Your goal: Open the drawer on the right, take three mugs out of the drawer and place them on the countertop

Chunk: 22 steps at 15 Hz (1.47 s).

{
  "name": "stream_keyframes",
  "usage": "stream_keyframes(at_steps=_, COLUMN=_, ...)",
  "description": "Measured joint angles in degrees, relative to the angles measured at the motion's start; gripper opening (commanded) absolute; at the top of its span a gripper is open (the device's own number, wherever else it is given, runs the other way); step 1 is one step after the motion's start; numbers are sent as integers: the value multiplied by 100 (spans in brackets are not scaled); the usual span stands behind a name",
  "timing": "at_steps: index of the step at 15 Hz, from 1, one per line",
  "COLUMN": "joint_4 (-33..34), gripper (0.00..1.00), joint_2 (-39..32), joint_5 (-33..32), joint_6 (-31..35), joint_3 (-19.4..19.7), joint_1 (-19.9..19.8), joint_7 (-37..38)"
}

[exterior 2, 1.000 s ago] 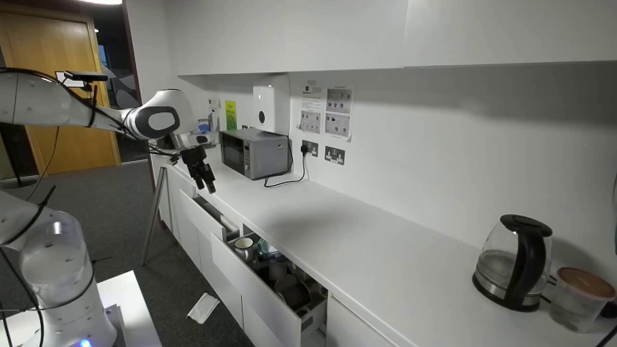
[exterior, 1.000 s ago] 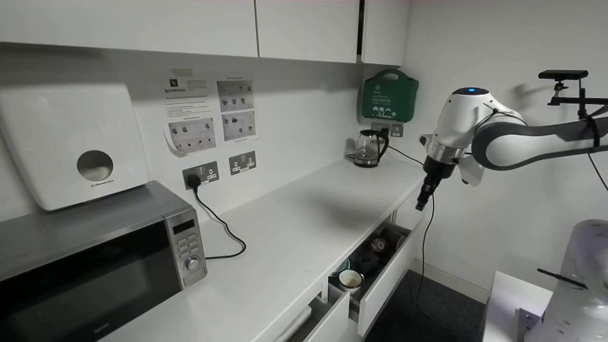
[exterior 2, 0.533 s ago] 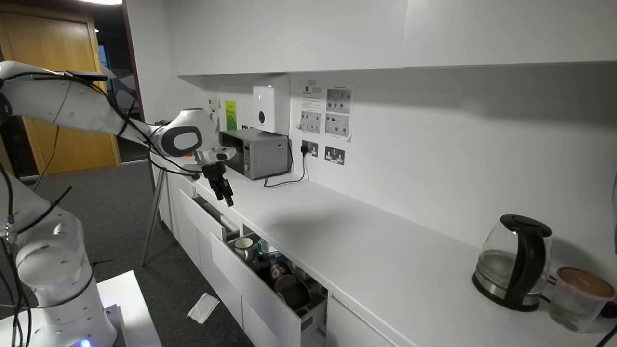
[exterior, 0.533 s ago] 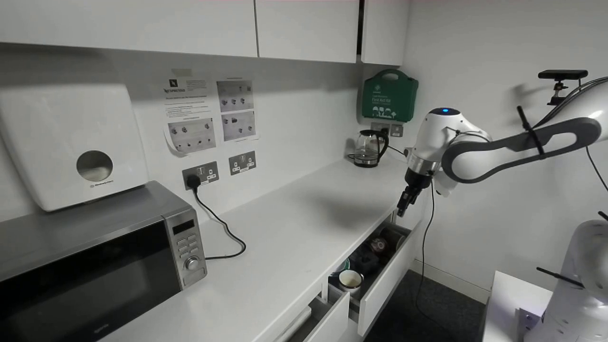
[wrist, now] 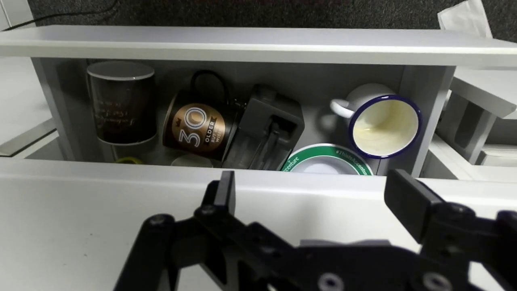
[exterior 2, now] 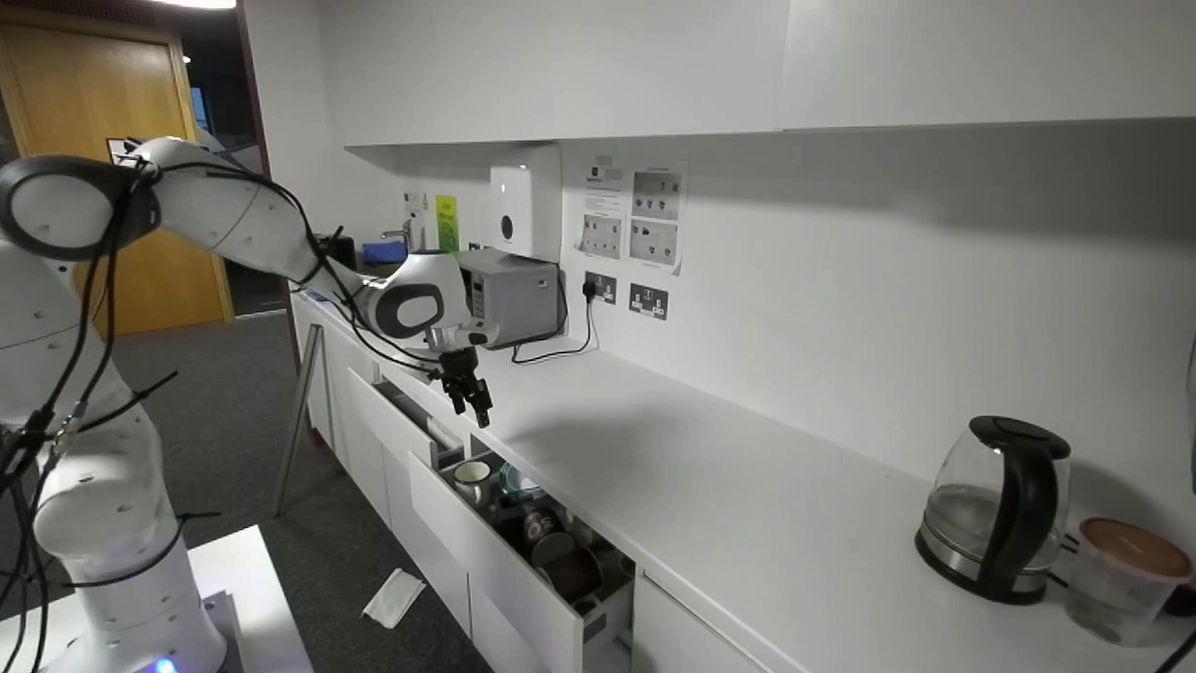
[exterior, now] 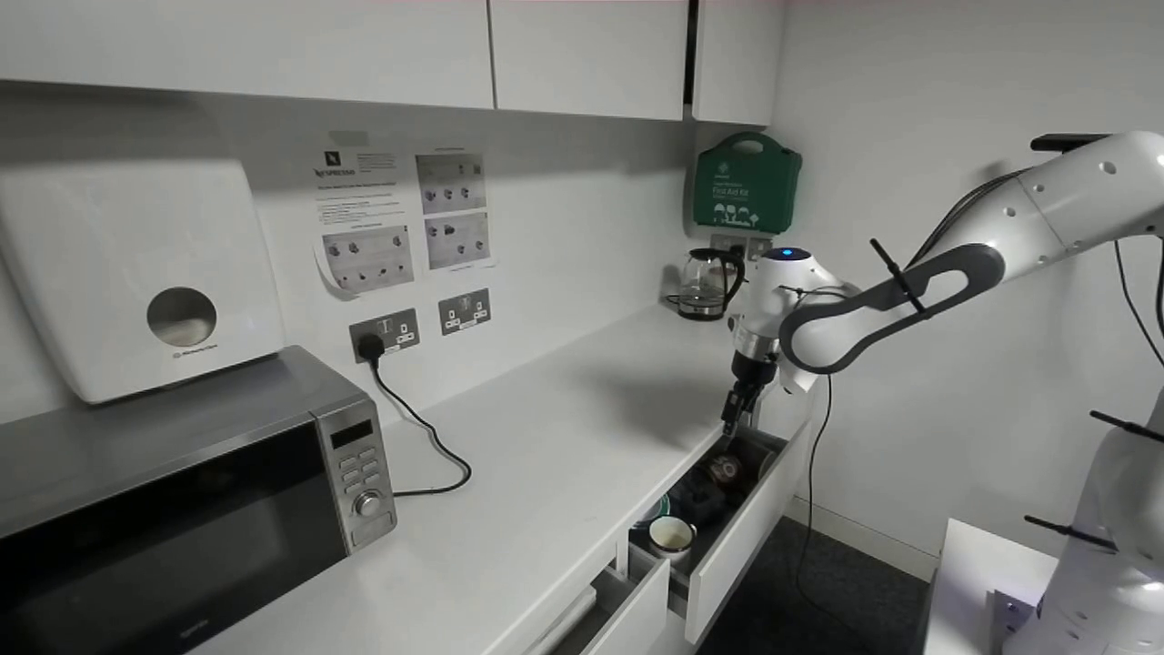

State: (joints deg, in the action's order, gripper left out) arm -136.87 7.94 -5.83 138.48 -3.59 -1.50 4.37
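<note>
On the countertop point(exterior: 546, 428): no mug that I can see, so I'd count zero of three placed. The wide drawer point(exterior: 746, 537): pulled out, mugs showing inside, so the opening step looks done. The neighbouring drawer point(exterior: 641, 614) is partly out too. Left to do, as I read it: three picks, three set-downs.

The gripper point(wrist: 313, 190): fingers spread wide, nothing between them. Hangs by the countertop's front edge, touching no mug. Can't pin down from here whether the tips are over countertop or drawer.

Drawer contents, all lower than the fingers: a green-rimmed plate point(wrist: 327, 150) and a black plastic piece point(wrist: 270, 125); plate roughly in line with the gap. Mugs, in the wrist view: dark mug point(wrist: 121, 105) farthest left, well off the fingers, which way up unclear; "30" mug point(wrist: 194, 129) past the finger on the left, looks laid on its side; white mug point(wrist: 381, 121) with a blue rim past the finger on the right, standing mouth-up in both exterior views. Then two slivers by the edge, a yellow rim point(wrist: 128, 159) and a pale rim point(wrist: 192, 161): mostly covered, could be mugs. Which three are meant, can't tell. My guess: the white mug is the easiest first grab.
</note>
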Motion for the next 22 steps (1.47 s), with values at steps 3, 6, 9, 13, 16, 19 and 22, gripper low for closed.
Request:
stream_keyframes(at_steps=3, joint_4=354, gripper=100, joint_2=-560, joint_5=45, joint_6=1, joint_3=151, joint_1=0, joint_7=-323)
stream_keyframes(at_steps=6, joint_4=539, gripper=100, joint_2=-1056, joint_5=310, joint_6=2, joint_3=301, joint_1=-6, joint_7=-620)
stream_keyframes(at_steps=9, joint_4=573, gripper=100, joint_2=-1468, joint_5=864, joint_6=3, joint_3=418, joint_1=-40, joint_7=-976)
stream_keyframes(at_steps=13, joint_4=564, gripper=100, joint_2=-1645, joint_5=1310, joint_6=2, joint_3=437, joint_1=-165, joint_7=-1284)
stream_keyframes(at_steps=16, joint_4=564, gripper=100, joint_2=-1643, joint_5=1322, joint_6=2, joint_3=438, joint_1=-162, joint_7=-1284)
stream_keyframes(at_steps=19, joint_4=564, gripper=100, joint_2=-1643, joint_5=1325, joint_6=2, joint_3=439, joint_1=-161, joint_7=-1284)
stream_keyframes(at_steps=22, joint_4=564, gripper=100, joint_2=-1643, joint_5=1325, joint_6=2, joint_3=439, joint_1=-160, joint_7=-1284)
